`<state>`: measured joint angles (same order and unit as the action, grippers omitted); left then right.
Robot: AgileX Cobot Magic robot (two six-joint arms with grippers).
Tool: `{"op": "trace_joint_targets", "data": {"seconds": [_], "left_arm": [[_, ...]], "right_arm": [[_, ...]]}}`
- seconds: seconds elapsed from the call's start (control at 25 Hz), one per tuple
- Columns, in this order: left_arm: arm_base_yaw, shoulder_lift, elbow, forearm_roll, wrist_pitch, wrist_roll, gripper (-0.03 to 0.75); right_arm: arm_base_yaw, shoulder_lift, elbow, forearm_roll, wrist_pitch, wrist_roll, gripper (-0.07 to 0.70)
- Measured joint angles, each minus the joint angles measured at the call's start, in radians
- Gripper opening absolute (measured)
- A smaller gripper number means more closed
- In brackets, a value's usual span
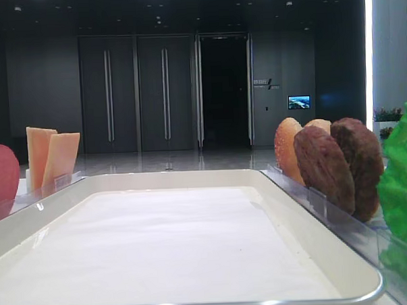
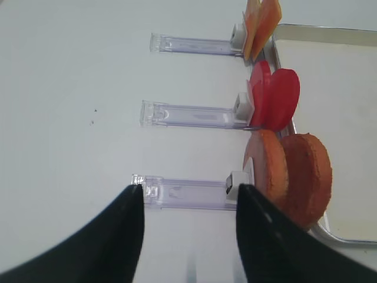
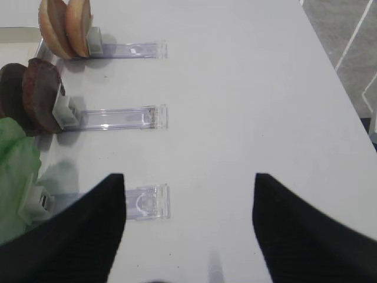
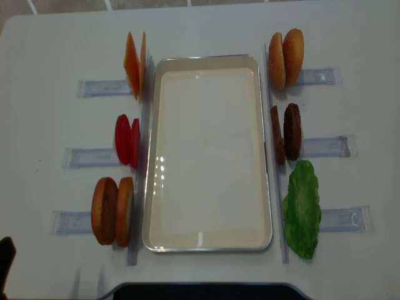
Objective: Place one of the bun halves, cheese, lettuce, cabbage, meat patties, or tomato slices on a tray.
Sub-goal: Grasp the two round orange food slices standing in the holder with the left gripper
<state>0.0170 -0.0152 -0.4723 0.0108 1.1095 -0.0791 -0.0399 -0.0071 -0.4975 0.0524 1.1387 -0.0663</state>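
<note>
The white tray (image 4: 206, 58) lies empty in the table's middle. On its left stand cheese (image 4: 134, 64), tomato slices (image 4: 127, 140) and two bun halves (image 4: 112, 211). To its right are more bun halves (image 4: 286, 57), meat patties (image 4: 286, 132) and lettuce (image 4: 302, 209). No cabbage is in view. My left gripper (image 2: 189, 188) is open over the table, left of the near bun halves (image 2: 288, 177), holding nothing. My right gripper (image 3: 189, 175) is open and empty, right of the lettuce (image 3: 17, 171) and patties (image 3: 32, 94).
Clear plastic holder strips (image 4: 94, 87) run outward from each food pair on both sides; one strip (image 2: 182, 193) lies just past my left fingertips. A dark base (image 4: 206, 290) sits at the table's front edge.
</note>
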Motion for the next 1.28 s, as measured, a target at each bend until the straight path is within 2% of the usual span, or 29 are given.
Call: {"op": "trace_joint_targets", "data": {"seconds": [1.28], "left_arm": [[0.000, 0.007, 0.000, 0.000, 0.001, -0.004, 0.391]], "right_arm": [[0.000, 0.000, 0.000, 0.000, 0.000, 0.000, 0.470]]}}
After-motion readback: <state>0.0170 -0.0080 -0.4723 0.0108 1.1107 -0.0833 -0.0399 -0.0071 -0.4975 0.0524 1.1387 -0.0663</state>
